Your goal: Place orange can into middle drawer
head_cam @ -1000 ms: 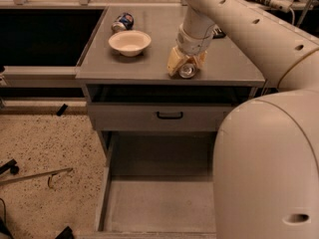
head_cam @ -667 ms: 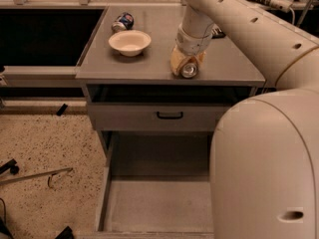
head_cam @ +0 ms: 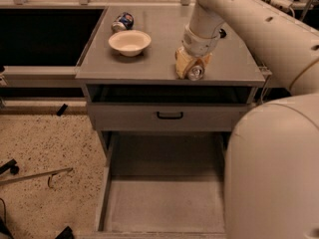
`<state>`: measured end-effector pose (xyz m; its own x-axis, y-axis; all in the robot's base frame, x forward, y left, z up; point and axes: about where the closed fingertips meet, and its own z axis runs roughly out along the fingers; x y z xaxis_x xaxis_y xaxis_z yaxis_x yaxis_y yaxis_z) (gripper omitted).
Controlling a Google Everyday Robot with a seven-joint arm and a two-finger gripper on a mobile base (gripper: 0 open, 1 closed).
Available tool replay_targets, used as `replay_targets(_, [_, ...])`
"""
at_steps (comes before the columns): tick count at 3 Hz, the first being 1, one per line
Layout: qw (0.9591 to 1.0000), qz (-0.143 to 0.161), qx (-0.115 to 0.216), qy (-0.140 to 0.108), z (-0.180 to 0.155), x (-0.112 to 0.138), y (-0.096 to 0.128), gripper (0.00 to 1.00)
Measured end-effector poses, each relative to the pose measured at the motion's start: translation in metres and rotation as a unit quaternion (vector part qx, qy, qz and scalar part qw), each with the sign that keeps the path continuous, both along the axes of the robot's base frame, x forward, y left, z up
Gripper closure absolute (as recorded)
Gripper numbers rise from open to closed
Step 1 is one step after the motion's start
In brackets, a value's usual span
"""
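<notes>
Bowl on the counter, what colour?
The bowl is cream, camera view; gripper at the orange can.

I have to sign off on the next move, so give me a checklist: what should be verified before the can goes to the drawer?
1. The gripper is at the can, near the front edge of the counter: ok.
2. Hold on the can secure: cannot tell.
3. The middle drawer is pulled out: ok.
4. Its visible floor is bare: ok.
5. The bowl stands apart from the can: ok.
</notes>
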<state>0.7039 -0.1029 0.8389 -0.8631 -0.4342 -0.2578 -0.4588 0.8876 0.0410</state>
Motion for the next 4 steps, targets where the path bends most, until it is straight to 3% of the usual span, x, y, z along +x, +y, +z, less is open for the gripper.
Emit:
replay_targets(1, [0.9963,0.076,0.038,0.016,0.019,-0.068,-0.031,1.0])
replay_targets(2, [0.9878,0.147,0.045,0.025,0.036,-0.139,-0.067,1.0])
replay_targets(3, [0.9833,0.178,0.039,0.014,0.036,-0.142,-0.075,1.0])
replay_targets(4, [0.9832,0.178,0.039,0.014,0.035,-0.142,-0.075,1.0])
